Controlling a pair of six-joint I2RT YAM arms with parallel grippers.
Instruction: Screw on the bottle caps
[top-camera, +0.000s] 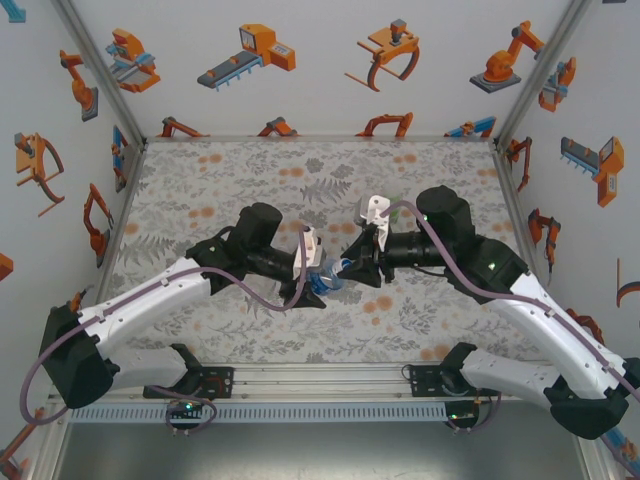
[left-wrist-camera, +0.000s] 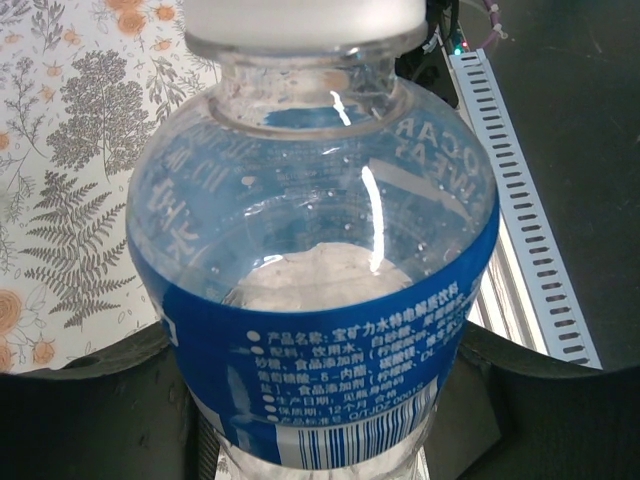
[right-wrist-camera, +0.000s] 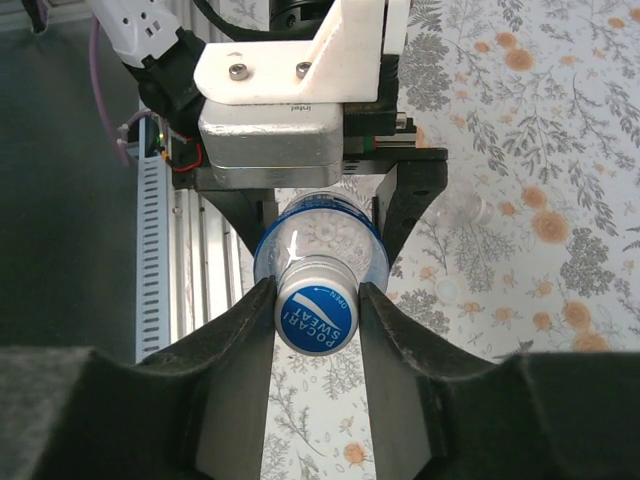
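Reaching inward with left arm (top-camera: 140, 300) and right arm (top-camera: 540, 310), nose to nose over the table (top-camera: 200, 180). Clenching blue-label bottle (left-wrist-camera: 320, 300) sideways in left pincer (top-camera: 308, 278); pinching its cap (right-wrist-camera: 315, 318) in right pincer (right-wrist-camera: 316, 305).

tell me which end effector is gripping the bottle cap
The right end effector: it pinches the cap, while the left end effector clamps the blue-label bottle around its body.

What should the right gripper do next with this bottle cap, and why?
Probably twist the wrist to screw it down. The right gripper is closed on both sides of the cap, which sits on the neck of the Pocari Sweat bottle that the left gripper clamps.
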